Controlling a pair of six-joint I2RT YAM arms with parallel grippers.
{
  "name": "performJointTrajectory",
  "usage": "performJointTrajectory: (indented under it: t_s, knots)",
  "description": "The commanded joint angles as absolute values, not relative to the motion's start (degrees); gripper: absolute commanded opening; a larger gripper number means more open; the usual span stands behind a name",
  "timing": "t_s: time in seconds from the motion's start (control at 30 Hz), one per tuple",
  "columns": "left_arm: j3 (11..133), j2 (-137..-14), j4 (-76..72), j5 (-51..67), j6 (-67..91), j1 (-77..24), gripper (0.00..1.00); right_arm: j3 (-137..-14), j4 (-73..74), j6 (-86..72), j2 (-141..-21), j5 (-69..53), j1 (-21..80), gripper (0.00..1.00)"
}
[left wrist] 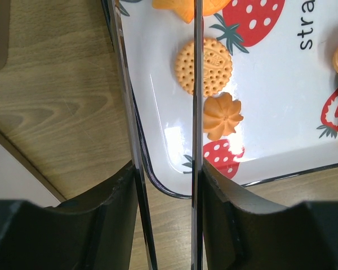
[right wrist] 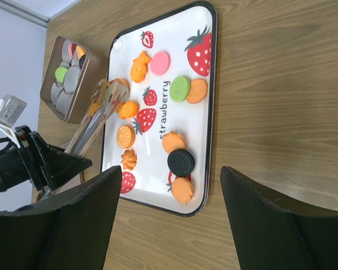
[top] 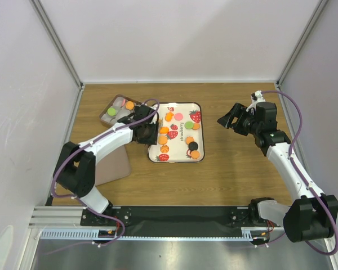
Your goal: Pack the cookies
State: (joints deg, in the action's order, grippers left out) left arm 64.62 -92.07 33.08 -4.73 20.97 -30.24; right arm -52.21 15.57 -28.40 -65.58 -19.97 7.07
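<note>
Several cookies lie on a white strawberry-print tray (top: 203, 135): a pink one (top: 179, 116), a green one (top: 188, 125), a black one (top: 193, 146) and several orange ones. My left gripper (top: 143, 126) is shut on metal tongs (right wrist: 101, 109), whose tips hover over the tray's left edge. In the left wrist view the tong blades (left wrist: 197, 84) run past a round orange biscuit (left wrist: 211, 66) and a flower-shaped one (left wrist: 222, 116). My right gripper (top: 228, 119) is open and empty, above the table to the right of the tray.
A brown tin (top: 114, 108) holding a green, an orange, a pink and a black cookie stands behind and to the left of the tray. A flat brown lid (top: 112, 163) lies under the left arm. Walls close in the table's sides and back.
</note>
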Motion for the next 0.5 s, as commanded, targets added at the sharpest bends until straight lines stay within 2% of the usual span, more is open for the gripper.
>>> performJointTrajectory:
  t_s: [0.0,0.47]
  knots:
    - [68.03,-93.07,31.73,-5.36,21.18,-30.67,0.48,-53.44,14.32,-27.68,-64.6,-19.86,7.29,0.77]
    - [69.78,-95.62,33.22,-6.33,20.39,-31.81,0.47,-53.44,14.41,-27.6,-64.34,-20.13,7.21,0.77]
